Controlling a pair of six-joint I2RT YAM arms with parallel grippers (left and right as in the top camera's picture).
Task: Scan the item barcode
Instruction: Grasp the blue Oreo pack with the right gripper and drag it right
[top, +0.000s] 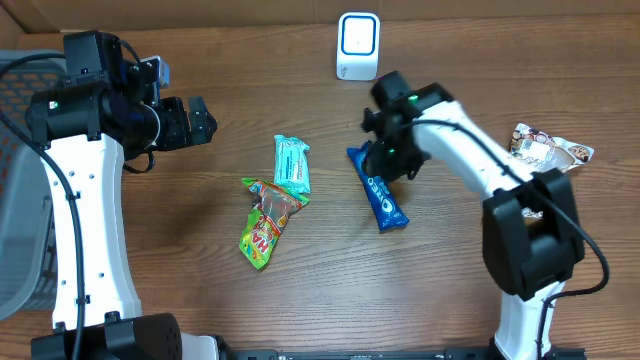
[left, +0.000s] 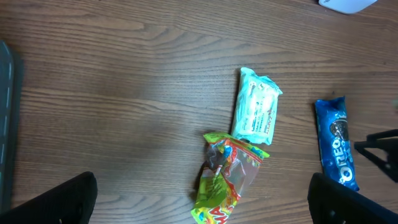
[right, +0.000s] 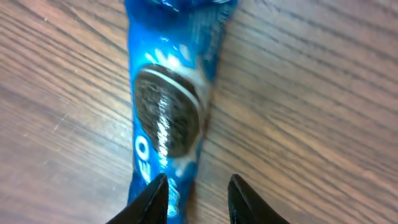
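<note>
On the bench, the blue cookie packet lay flat, a bit short of the white scanner. Right gripper hung right over it, jaws slightly apart, nothing pinched, probably lining up a grab. Left gripper sat wide apart, out of the way.

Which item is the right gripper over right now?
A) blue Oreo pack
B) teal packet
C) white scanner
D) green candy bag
A: in the right wrist view the right gripper has its fingertips at the blue Oreo pack, which lies flat on the wood. The overhead view shows the same arm hanging over that pack.
</note>
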